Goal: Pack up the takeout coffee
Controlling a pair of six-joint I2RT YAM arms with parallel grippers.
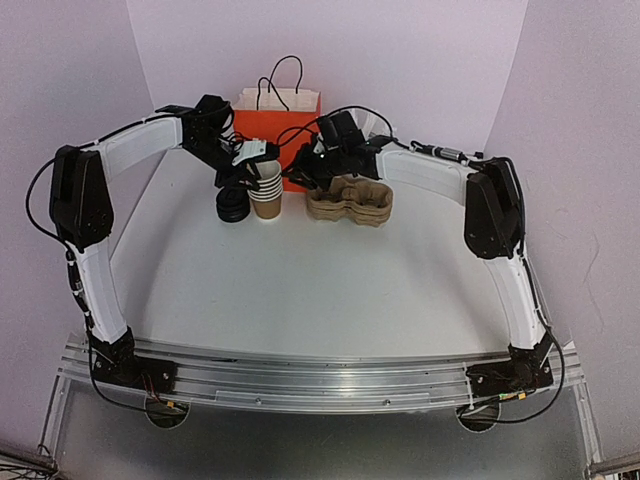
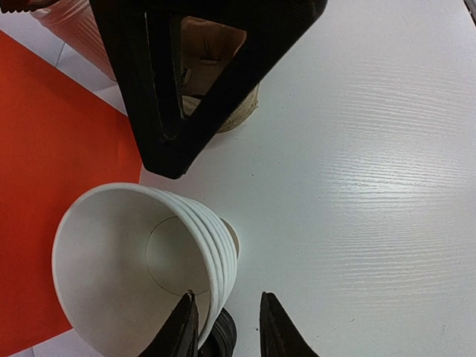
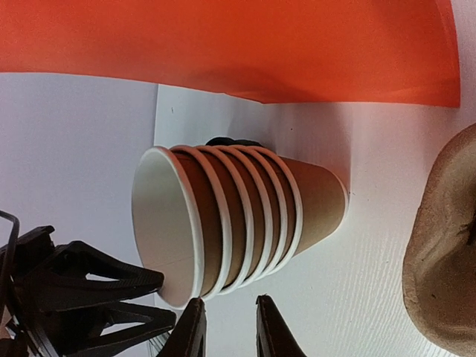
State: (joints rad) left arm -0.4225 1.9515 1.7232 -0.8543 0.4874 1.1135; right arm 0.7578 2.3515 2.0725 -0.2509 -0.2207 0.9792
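Where the takeout coffee stands cannot be told: no view lets a lidded cup be made out, so its look cannot be given either. What both arms crowd around, at the far middle of the surface [image 2: 372,186], is a stack of cups [image 3: 253,208]. They are tapered kraft-brown paper, smooth white inside, with rolled white rims nested in tight rings. The left arm's jaws straddle the top cup's rim, one of the fingers [image 2: 182,327] within its mouth and the other outside; whether they pinch it tight I cannot tell. The right arm's jaws stand narrowly parted just beside the stack's flank, with only bare surface in the gap, grasping nothing. Just beside the stack on its left sits a pile of black lids [image 1: 232,207], dark and round, mostly hidden behind the cups in the wrist views. To the stack's right lies a cup carrier [image 1: 350,200] of rough moulded pulp with rounded wells, cut off at the edge of the right wrist view. Behind them stands an orange paper bag [image 1: 275,125] with thin black cord handles, its lower part masked by the arms. The surface is white with a fine wood-like grain.
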